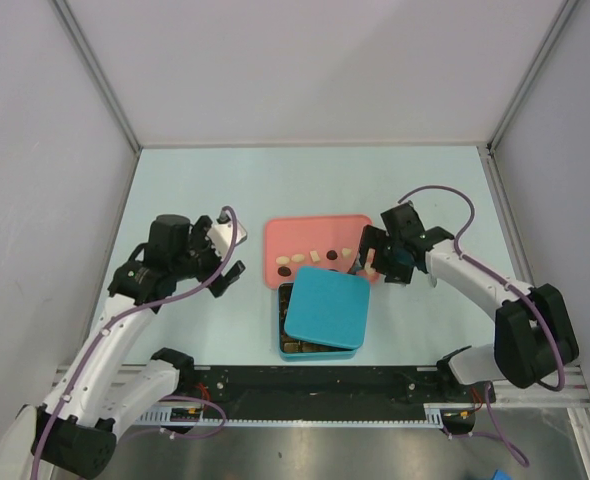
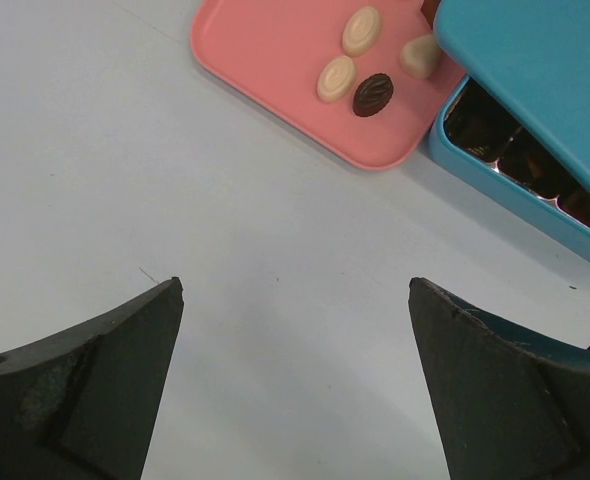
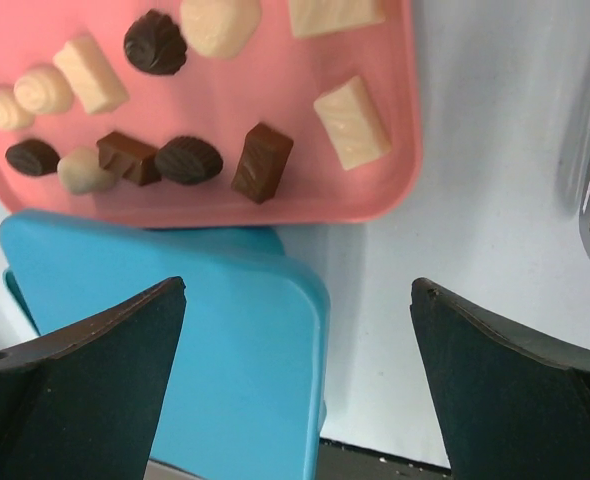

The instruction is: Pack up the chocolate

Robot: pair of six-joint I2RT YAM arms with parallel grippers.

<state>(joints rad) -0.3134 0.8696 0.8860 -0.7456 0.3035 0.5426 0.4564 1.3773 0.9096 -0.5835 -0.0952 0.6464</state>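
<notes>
— How far has the packing got?
— Barely begun, by the look of it. The chocolates lie loose on the pink tray, a dozen or so in view. The teal lid sits skewed over the box, hiding most of its compartments. Whether the cells showing at the edge hold anything cannot be told.
— And the arms?
— Neither carries anything. The left gripper stands spread wide over the table, left of the tray. The right gripper, just as wide, hangs above the lid's corner, near the tray's edge.
— Do the pieces share a heading?
— No. In the right wrist view the brown bar runs steeply, upper right to lower left. The cream bar slants the opposite way, and the dark oval lies almost crosswise.
</notes>
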